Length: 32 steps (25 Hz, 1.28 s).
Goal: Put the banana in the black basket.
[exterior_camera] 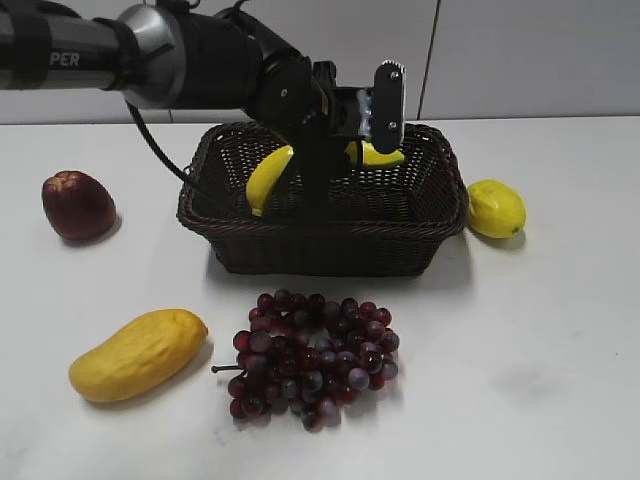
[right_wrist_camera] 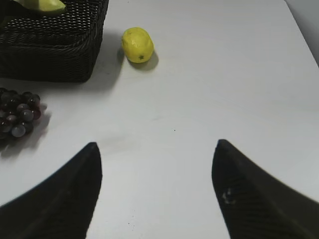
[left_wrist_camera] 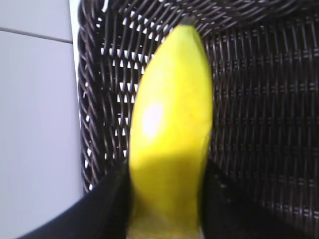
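Exterior view: one banana (exterior_camera: 268, 175) pinched by left fingers (left_wrist_camera: 112, 199) over one black basket (exterior_camera: 320, 245); right fingers (right_wrist_camera: 79, 199) spread.

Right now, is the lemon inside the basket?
No, the lemon sits on the table just outside the right end of the basket.

Left gripper (exterior_camera: 335, 125) and banana (exterior_camera: 268, 175) filling the black basket (exterior_camera: 400, 235) opening, lemon (exterior_camera: 496, 208) just beside its right wall, grapes (exterior_camera: 312, 355) before its front, open table (right_wrist_camera: 224, 89) beneath the right gripper (right_wrist_camera: 155, 191)
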Each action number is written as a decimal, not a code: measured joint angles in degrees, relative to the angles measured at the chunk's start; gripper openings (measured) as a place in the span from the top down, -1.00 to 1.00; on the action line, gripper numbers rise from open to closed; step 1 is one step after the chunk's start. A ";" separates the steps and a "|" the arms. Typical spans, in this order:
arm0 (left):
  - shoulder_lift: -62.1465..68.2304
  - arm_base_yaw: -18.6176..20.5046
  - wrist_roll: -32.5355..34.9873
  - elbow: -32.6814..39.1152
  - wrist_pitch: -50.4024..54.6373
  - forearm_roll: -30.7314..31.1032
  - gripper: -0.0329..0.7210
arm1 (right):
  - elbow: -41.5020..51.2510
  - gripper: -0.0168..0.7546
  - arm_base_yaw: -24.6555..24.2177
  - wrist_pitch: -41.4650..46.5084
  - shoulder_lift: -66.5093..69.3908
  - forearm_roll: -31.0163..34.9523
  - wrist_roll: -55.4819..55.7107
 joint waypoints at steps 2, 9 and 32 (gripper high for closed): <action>-0.14 -0.02 0.03 0.00 0.83 -1.12 -0.20 | 0.00 -0.39 0.00 0.00 0.00 0.00 0.00; -4.71 -0.17 0.07 0.00 4.63 -3.90 -0.76 | 0.00 -0.39 0.00 0.00 0.00 0.00 0.00; -23.22 25.43 -49.56 2.16 44.44 -8.17 -0.46 | 0.00 -0.39 0.00 0.00 0.00 0.00 0.00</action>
